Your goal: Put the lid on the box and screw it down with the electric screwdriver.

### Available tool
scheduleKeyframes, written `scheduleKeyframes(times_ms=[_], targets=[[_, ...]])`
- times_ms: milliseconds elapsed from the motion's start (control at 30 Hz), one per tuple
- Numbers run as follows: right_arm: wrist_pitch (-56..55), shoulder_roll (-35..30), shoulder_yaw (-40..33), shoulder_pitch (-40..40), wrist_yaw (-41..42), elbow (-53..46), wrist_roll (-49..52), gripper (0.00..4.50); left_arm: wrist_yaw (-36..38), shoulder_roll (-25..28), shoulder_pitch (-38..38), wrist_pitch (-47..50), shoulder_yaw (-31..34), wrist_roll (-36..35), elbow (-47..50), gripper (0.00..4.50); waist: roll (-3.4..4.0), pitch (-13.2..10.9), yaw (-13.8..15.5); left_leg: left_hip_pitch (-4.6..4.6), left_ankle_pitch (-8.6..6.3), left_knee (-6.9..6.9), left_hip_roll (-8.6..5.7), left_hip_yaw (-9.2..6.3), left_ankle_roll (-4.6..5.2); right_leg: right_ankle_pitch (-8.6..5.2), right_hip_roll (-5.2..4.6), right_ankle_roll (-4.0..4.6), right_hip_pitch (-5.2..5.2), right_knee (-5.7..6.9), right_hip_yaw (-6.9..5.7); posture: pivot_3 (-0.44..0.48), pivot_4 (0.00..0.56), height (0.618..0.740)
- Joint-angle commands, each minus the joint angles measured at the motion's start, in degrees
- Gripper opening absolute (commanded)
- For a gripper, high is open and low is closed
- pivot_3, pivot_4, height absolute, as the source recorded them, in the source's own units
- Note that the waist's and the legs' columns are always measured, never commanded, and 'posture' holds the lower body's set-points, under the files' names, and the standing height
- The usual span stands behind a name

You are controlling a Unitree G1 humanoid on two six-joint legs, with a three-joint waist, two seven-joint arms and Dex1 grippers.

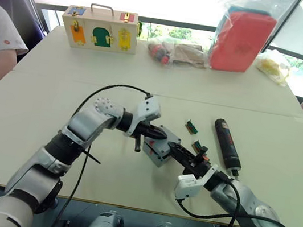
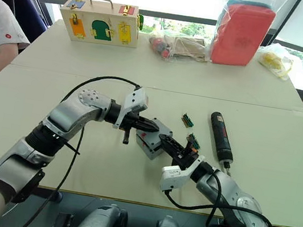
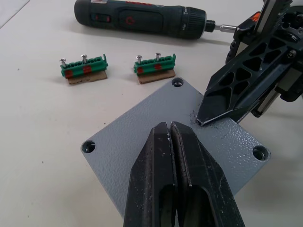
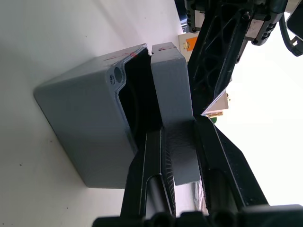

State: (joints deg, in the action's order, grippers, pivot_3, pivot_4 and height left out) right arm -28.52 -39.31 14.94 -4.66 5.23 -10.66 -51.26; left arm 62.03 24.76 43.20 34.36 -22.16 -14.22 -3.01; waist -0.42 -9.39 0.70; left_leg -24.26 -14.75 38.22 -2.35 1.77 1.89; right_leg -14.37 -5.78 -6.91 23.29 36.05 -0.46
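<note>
Lid (image 3: 156,137) fitting is under way near the table's (image 1: 38,101) front edge: right gripper (image 4: 180,137) pinches the plate against the grey box (image 4: 80,127), left gripper (image 3: 171,130) pressed together on top, electric screwdriver (image 1: 227,144) unused alongside.

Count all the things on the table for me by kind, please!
Grey box: 1
Grey lid: 1
Electric screwdriver: 1
Green screw strips: 2
Wooden box: 1
Plastic bags: 3
Total: 9
</note>
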Motion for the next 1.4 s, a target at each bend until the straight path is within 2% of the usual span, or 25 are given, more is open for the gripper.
scheduleKeyframes(times_ms=[33, 167, 200, 733, 1067, 1400], targets=[[0.2, 0.0, -0.5, 0.7, 0.2, -0.4, 0.7, 2.02, 0.8, 0.6, -1.4, -1.2, -3.3, 2.5, 2.0, 0.00, -0.04, 0.0, 0.0, 0.04, 0.00, 0.00, 0.01, 0.00, 0.00, 0.00, 0.00, 0.00, -0.03, 0.00, 0.00, 0.000, 0.150, 0.740], [0.2, -0.2, -1.0, 1.1, -0.3, -0.9, 0.2, 3.34, 0.5, 0.5, -3.0, -1.3, -5.3, 4.4, 2.2, 0.00, -0.12, 0.1, 0.0, 0.52, -0.08, -0.01, 0.02, 0.00, 0.13, -0.06, 0.01, 0.07, -0.53, -0.05, 0.00, 0.000, 0.150, 0.740], [0.2, -0.3, -1.3, 1.1, -0.5, -1.2, 0.3, 3.65, 0.4, 0.4, -3.3, -1.4, -5.6, 4.8, 2.1, 0.00, -0.13, 0.2, 0.0, 0.83, -0.30, -0.04, 0.02, 0.00, 0.47, -0.14, 0.01, 0.15, -0.84, -0.07, 0.00, 0.000, 0.150, 0.740], [-2.6, -1.4, -5.5, 3.1, -2.5, -7.2, 2.9, 3.65, 0.6, 0.8, -7.3, -5.0, -8.9, 9.4, -2.3, 0.00, -0.19, 0.3, 0.2, 0.93, -0.35, -0.04, 0.01, -0.02, 0.54, -0.29, -0.03, 0.35, -0.97, -0.06, 0.00, 0.000, 0.150, 0.740], [-5.2, -3.0, -8.6, 6.5, -1.9, -9.7, 6.2, 3.65, 0.5, 0.9, -7.7, -7.0, -9.0, 10.2, -4.0, 0.00, -0.20, 0.3, 0.2, 0.92, -0.39, -0.04, -0.02, -0.04, 0.60, -0.30, -0.06, 0.36, -0.99, -0.08, 0.00, 0.000, 0.150, 0.740], [-5.8, -2.0, -11.3, 8.4, -2.2, -10.7, 8.7, 3.65, 0.2, 1.6, -8.2, -7.6, -8.9, 10.6, -3.9, 0.00, -0.20, 0.3, 0.3, 0.92, -0.41, -0.04, -0.02, -0.04, 0.63, -0.31, -0.08, 0.36, -0.99, -0.09, 0.00, 0.000, 0.150, 0.740]])
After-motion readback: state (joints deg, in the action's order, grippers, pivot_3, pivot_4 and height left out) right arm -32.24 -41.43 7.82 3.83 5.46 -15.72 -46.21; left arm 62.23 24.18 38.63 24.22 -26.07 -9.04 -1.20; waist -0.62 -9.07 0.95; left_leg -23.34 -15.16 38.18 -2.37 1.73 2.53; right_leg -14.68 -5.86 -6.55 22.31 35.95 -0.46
